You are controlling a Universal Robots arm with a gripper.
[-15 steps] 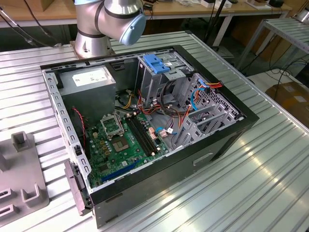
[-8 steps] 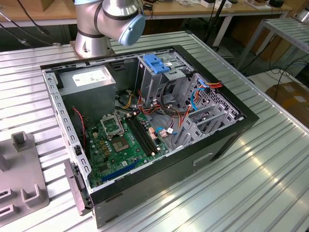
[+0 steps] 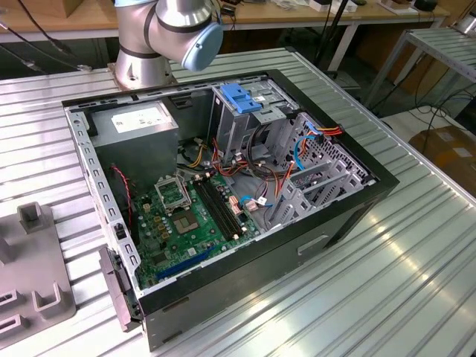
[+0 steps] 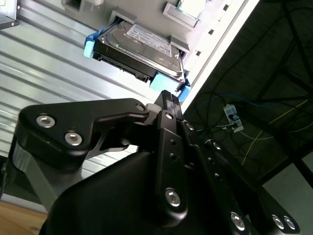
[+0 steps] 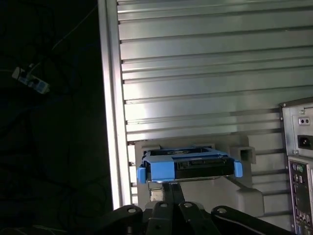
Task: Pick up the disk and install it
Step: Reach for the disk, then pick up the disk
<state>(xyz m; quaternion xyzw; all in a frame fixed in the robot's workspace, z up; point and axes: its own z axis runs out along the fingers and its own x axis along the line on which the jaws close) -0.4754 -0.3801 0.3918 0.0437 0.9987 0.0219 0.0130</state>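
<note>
The disk (image 5: 188,166) is a silver-grey metal drive with a white label and blue plastic rails (image 4: 142,46). It stands upright in a pale grey holder (image 5: 242,193) on the ribbed metal table, close to the table's edge. My gripper (image 5: 171,186) hovers short of the disk's near blue end, with its fingers together and nothing between them. In the second wrist view the gripper (image 4: 168,95) tip stands just clear of the blue rail.
In the exterior view an open computer case (image 3: 223,186) lies on the table, with a drive cage and blue latch (image 3: 242,97) at its far side. The arm's base (image 3: 141,52) stands behind it. The table edge (image 5: 110,98) drops to a dark floor with cables.
</note>
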